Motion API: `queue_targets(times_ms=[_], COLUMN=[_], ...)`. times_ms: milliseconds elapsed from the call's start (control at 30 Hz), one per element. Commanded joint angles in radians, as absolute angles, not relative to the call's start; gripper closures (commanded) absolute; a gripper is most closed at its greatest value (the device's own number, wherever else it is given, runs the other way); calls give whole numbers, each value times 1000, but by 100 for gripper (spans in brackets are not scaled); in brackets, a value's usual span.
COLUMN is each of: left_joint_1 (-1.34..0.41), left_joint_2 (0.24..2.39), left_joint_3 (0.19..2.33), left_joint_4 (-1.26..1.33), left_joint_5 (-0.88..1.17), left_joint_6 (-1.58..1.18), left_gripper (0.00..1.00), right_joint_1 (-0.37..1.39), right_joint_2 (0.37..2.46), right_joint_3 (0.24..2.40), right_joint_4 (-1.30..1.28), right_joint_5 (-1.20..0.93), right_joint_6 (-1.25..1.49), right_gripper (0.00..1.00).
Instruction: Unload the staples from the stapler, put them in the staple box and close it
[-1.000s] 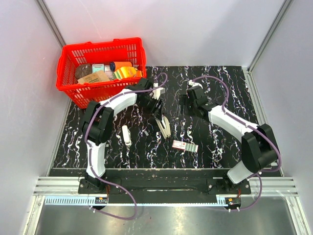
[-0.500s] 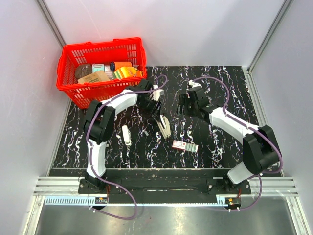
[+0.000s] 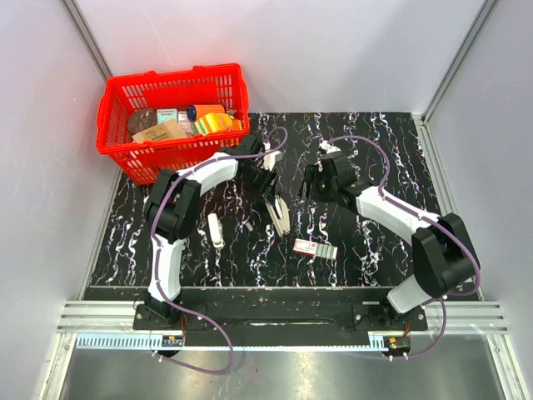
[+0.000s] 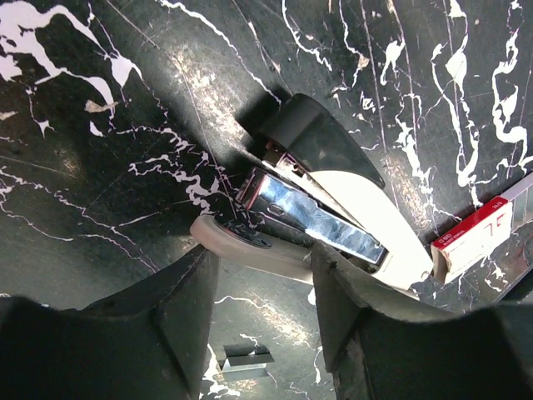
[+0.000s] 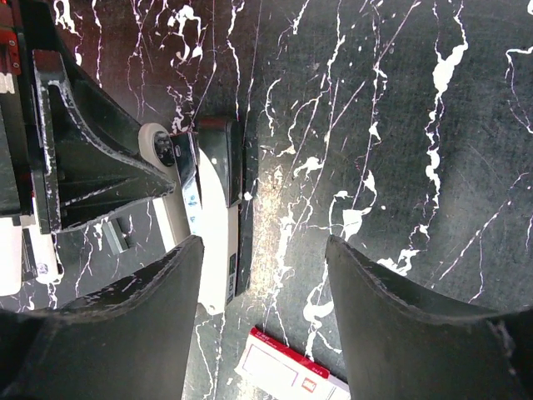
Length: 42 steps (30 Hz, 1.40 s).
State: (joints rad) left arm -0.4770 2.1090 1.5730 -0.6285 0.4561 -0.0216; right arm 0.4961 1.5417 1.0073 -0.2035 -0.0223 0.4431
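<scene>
The stapler (image 3: 278,213) lies swung open on the black marbled table. In the left wrist view its silver staple channel (image 4: 321,217) shows between the cream lower arm (image 4: 250,247) and the cream top with a black end. My left gripper (image 3: 270,188) hangs over the stapler's far end. Its jaws stand apart, and the tips (image 4: 262,260) reach the lower arm with part of it between them. My right gripper (image 3: 310,182) is open just right of the stapler, over bare table (image 5: 264,246). The stapler (image 5: 218,225) lies beside its left finger.
A red basket (image 3: 125,137) full of goods stands at the back left. A red-and-white box (image 3: 315,248) lies in front of the stapler, a short white bar (image 3: 216,229) to its left, and a small strip of staples (image 4: 246,360) near the left fingers.
The right gripper has moved left towards the stapler and its jaws have narrowed somewhat. The left gripper has closed slightly. The stapler has barely moved.
</scene>
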Motion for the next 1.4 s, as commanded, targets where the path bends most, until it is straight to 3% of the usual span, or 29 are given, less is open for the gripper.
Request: queue_targets(times_ms=[0, 200, 300, 600, 767, 1133, 1367], left_joint_1=[-480, -482, -483, -518, -532, -532, -531], left_joint_2=[2125, 2117, 2117, 2131, 2115, 1951, 1787], left_joint_3=[1600, 1581, 1606, 1655, 1657, 1697, 1680], left_joint_4=[-623, -623, -620, -612, -611, -638, -675], left_joint_5=[399, 394, 400, 446, 457, 382, 333], left_joint_6=[-28, -23, -28, -58, -60, 32, 84], left_gripper=[51, 77, 85, 91, 100, 100, 100], right_joint_1=[492, 492, 492, 492, 492, 492, 492], right_joint_2=[1503, 1502, 1506, 1509, 1511, 1470, 1462], right_joint_3=[1003, 999, 997, 982, 985, 985, 966], right_joint_4=[-153, -155, -153, -155, -153, -149, -60], right_joint_5=[-46, -34, -34, -21, -25, -75, -208], right_joint_6=[460, 462, 465, 463, 462, 486, 583], right_gripper=[34, 38, 39, 40, 41, 40, 33])
